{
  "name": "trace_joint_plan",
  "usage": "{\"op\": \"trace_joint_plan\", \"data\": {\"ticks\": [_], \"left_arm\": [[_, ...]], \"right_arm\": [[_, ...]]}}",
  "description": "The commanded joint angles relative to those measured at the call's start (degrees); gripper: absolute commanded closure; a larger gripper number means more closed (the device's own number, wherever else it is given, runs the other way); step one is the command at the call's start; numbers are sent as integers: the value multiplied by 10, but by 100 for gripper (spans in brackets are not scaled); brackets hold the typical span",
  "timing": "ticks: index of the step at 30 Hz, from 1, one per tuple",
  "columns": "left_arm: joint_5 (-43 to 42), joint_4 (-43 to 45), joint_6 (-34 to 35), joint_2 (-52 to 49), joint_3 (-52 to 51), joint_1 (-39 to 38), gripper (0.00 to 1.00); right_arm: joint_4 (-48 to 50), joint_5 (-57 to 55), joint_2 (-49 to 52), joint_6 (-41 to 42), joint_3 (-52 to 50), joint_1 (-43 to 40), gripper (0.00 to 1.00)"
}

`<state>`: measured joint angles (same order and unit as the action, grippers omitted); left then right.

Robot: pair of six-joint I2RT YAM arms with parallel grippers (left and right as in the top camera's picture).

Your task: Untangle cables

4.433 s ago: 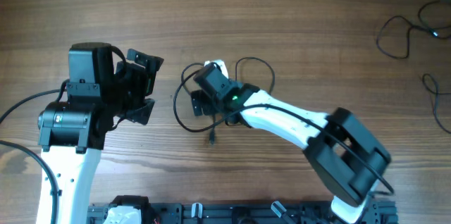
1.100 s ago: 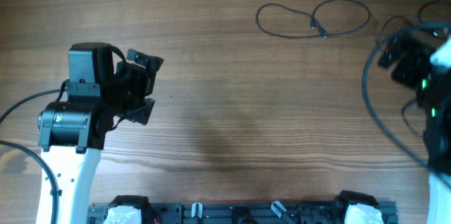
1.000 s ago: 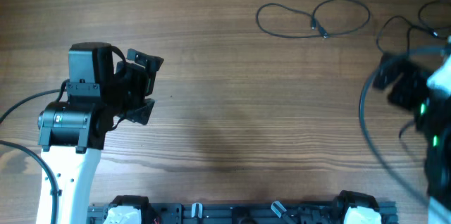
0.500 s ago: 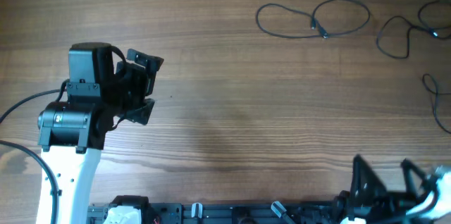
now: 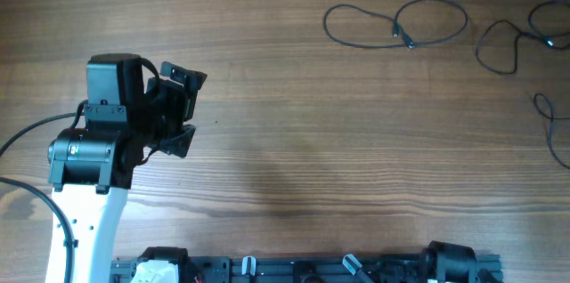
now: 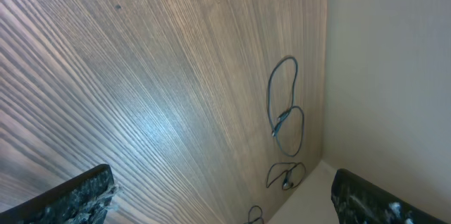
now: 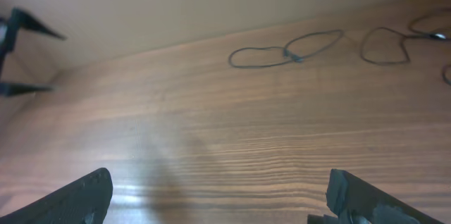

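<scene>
The left tool [image 5: 188, 109] and right tool [image 7: 218, 177] are wide open, holding nothing. The cables [image 5: 396, 23] lie in loose loops on the table [image 5: 294, 123], far ahead of both.

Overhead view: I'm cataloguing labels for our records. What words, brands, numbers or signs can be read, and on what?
None: no readable text shows on the table, the cables or the left arm in any view.
</scene>
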<state>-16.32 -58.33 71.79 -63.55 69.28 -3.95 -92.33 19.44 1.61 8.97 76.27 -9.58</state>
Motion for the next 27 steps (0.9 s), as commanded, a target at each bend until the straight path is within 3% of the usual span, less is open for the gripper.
{"op": "trace_joint_plan", "data": {"ticks": [1,5,7,9,14,18,23,27], "left_arm": [[6,0,-11,-1,2,4,0],[6,0,-11,-1,2,4,0],[6,0,-11,-1,2,4,0],[6,0,-11,-1,2,4,0],[6,0,-11,-1,2,4,0],[6,0,-11,-1,2,4,0],[6,0,-11,-1,2,4,0],[6,0,-11,-1,2,4,0]], "right_arm": [[2,6,-13,-29,5,36,0],[64,-35,-13,15,-26,39,0],[153,-35,-13,129,-71,39,0],[229,-35,-13,172,-121,39,0],[401,-40,-12,184,-288,38,0],[614,-40,-8,186,-501,38,0],[817,-40,-8,186,-653,38,0],[885,-40,-8,184,-732,38,0]]}}
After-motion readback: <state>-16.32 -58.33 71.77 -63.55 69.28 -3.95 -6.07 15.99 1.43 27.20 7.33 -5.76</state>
